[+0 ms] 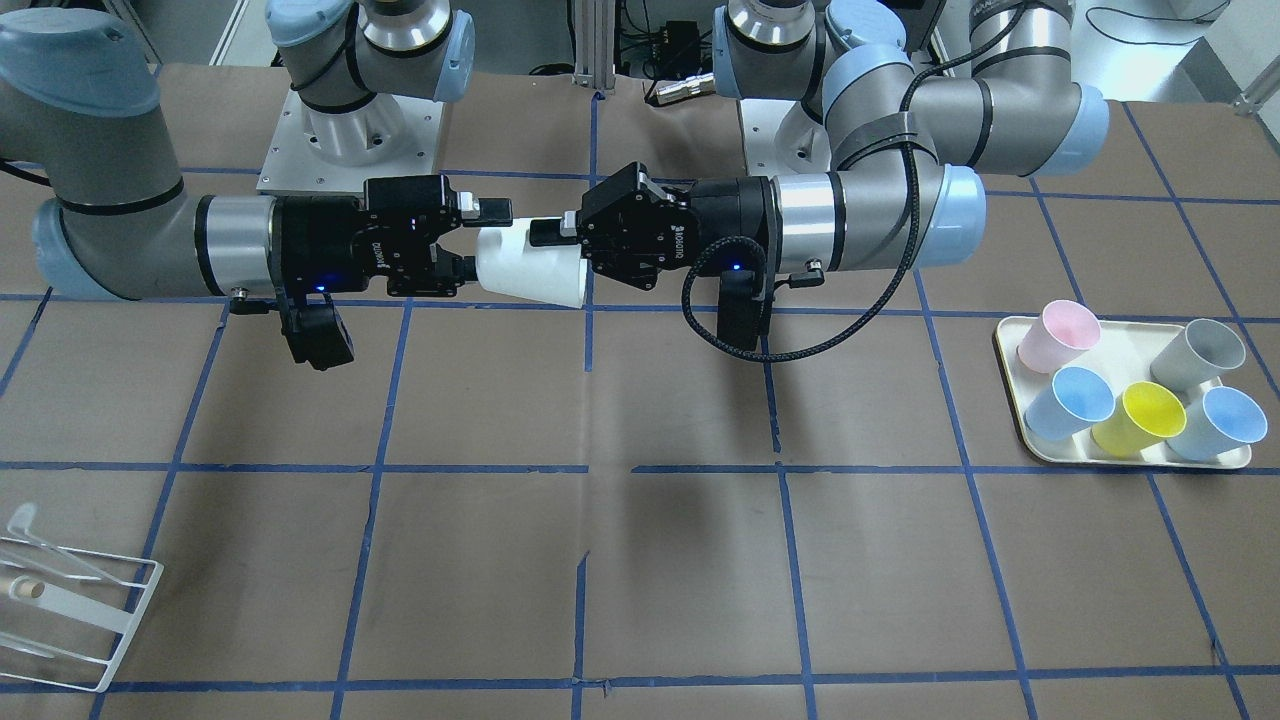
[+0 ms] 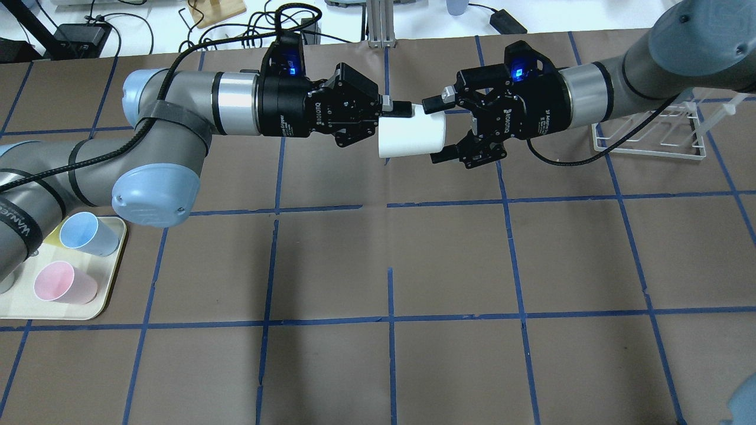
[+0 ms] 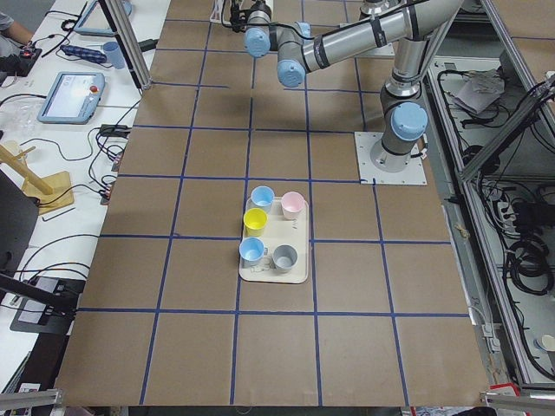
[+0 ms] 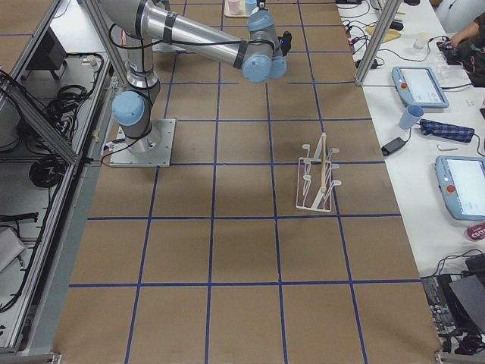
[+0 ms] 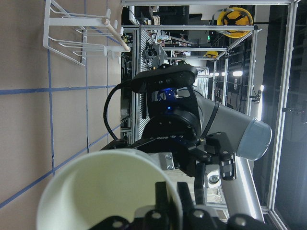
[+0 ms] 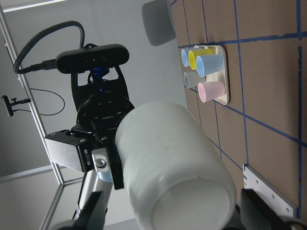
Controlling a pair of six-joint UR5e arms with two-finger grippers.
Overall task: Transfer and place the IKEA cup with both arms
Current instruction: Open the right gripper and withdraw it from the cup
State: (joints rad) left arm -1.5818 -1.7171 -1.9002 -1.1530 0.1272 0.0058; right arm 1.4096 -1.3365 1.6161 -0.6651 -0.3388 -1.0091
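The white IKEA cup (image 2: 410, 134) lies on its side in the air above the table's far middle, also seen in the front view (image 1: 530, 265). My left gripper (image 2: 397, 112) is shut on the cup's rim, with one finger inside the mouth, as the left wrist view (image 5: 175, 201) shows. My right gripper (image 2: 438, 131) is open, its fingers spread on either side of the cup's base (image 6: 196, 206). In the front view the left gripper (image 1: 550, 235) comes in from the right and the right gripper (image 1: 480, 240) from the left.
A cream tray (image 1: 1010, 340) at the robot's left holds a pink cup (image 1: 1058, 335), a grey cup (image 1: 1197, 352), a yellow cup (image 1: 1140, 415) and blue cups. A white wire rack (image 2: 649, 139) stands at the robot's right.
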